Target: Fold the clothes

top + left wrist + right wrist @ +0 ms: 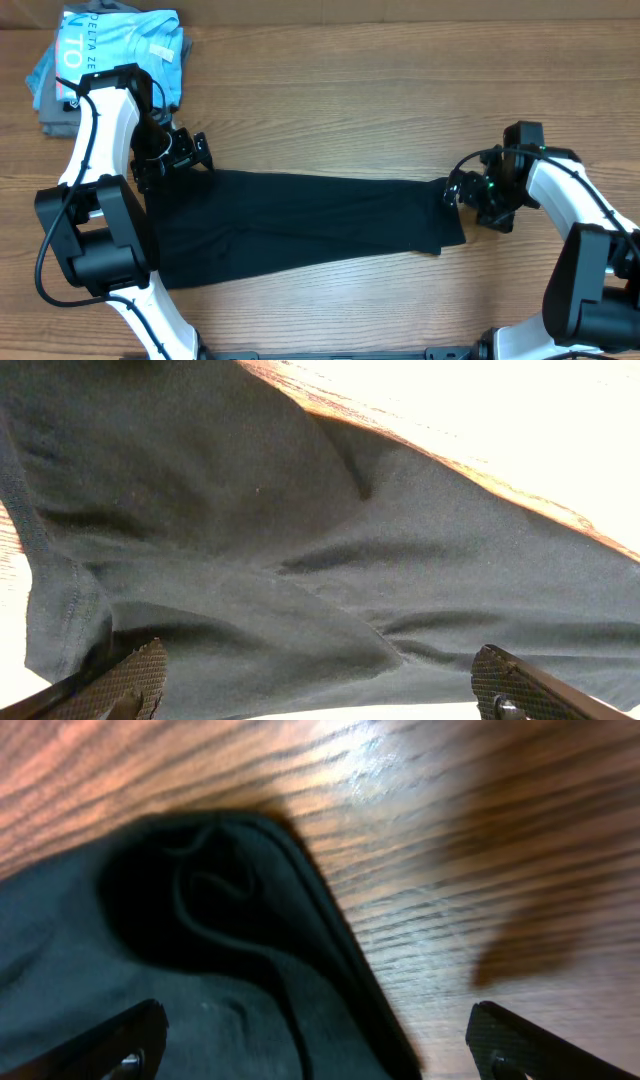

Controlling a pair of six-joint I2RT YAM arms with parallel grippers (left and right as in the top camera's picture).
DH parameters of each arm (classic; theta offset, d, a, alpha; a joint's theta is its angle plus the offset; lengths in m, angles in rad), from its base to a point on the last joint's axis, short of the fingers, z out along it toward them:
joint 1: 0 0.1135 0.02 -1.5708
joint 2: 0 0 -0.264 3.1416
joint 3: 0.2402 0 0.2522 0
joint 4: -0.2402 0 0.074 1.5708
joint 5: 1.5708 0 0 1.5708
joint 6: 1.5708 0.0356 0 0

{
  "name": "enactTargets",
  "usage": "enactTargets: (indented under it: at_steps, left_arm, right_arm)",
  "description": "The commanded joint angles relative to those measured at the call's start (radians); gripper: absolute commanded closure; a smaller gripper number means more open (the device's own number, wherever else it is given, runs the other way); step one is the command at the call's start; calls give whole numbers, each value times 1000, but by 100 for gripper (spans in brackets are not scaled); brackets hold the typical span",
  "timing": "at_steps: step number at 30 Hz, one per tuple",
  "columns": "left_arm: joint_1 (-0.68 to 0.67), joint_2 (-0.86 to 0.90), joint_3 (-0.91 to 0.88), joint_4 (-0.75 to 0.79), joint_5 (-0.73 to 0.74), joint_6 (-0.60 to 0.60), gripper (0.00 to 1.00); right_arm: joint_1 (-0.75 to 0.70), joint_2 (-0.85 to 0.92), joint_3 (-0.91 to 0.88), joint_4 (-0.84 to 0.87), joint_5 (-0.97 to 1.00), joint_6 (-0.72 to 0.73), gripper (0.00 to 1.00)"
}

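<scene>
The black T-shirt lies as 1 long soft band across the middle of the wood-grain worktop. Left tool and right tool stand fully open at its 2 ends, gripping nothing. Limp, creased cloth could snag a textured pad on lifting, dragging the fold apart.

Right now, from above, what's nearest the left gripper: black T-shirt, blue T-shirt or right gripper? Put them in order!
From the left gripper:
1. black T-shirt, right beside it.
2. light blue T-shirt, back-left corner.
3. right gripper, at the shirt's far end.
</scene>
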Motion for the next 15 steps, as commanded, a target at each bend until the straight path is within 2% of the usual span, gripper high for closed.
enactTargets:
  at_steps: [1, 7, 9, 11, 15]
  left_arm:
    - [-6, -3, 13, 2, 14, 19, 0]
    - [-6, -3, 13, 2, 14, 19, 0]
    - [-6, -3, 13, 1, 14, 19, 0]
    - [-6, -3, 13, 1, 14, 19, 0]
    - [-6, -3, 13, 0, 14, 18, 0]
  right_arm:
    - [1, -6, -54, 42, -83, -14, 0]
    - [29, -4, -137, 105, -149, -6, 0]
    - [37, -4, -145, 105, -172, -6, 3]
    - [43, -4, -148, 105, -192, 8, 11]
    - [45, -4, -148, 105, -193, 53, 40]
